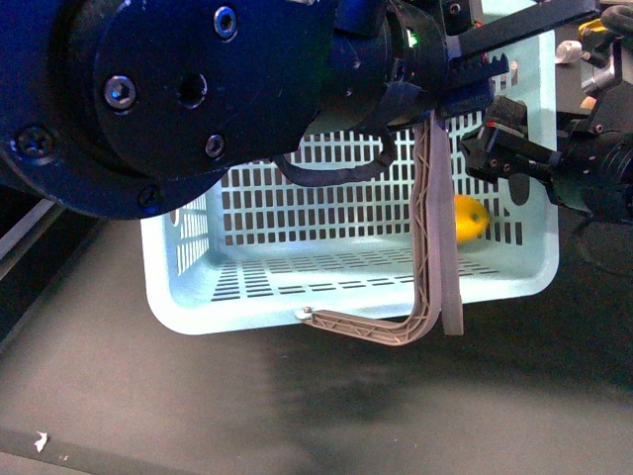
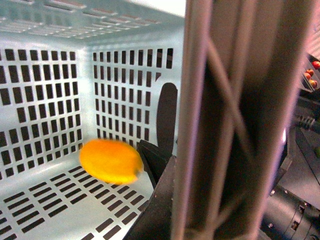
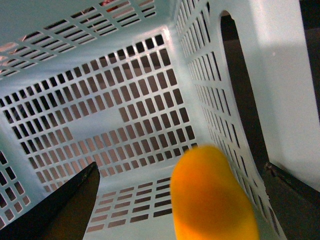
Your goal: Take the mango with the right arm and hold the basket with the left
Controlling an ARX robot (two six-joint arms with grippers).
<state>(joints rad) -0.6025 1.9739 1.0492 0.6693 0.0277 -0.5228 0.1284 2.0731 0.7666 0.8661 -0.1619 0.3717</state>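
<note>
The light blue slotted basket (image 1: 346,247) lies tipped, its opening facing me. Its grey-beige handle (image 1: 435,247) runs up to my left gripper (image 1: 457,87), which is shut on it under the bulky dark blue arm. In the left wrist view the handle (image 2: 235,120) fills the foreground. The mango (image 1: 471,220) is inside the basket at the right wall, yellow-orange and blurred in both wrist views (image 2: 111,161). My right gripper (image 1: 502,148) reaches in from the right and is open. In its wrist view the mango (image 3: 212,200) sits between the two dark fingers (image 3: 65,205), not gripped.
The basket rests over a dark grey table (image 1: 297,416). A small white scrap (image 1: 41,441) lies near the front left. Small red items (image 2: 312,75) show beyond the basket in the left wrist view. Equipment and cables (image 1: 593,59) crowd the far right.
</note>
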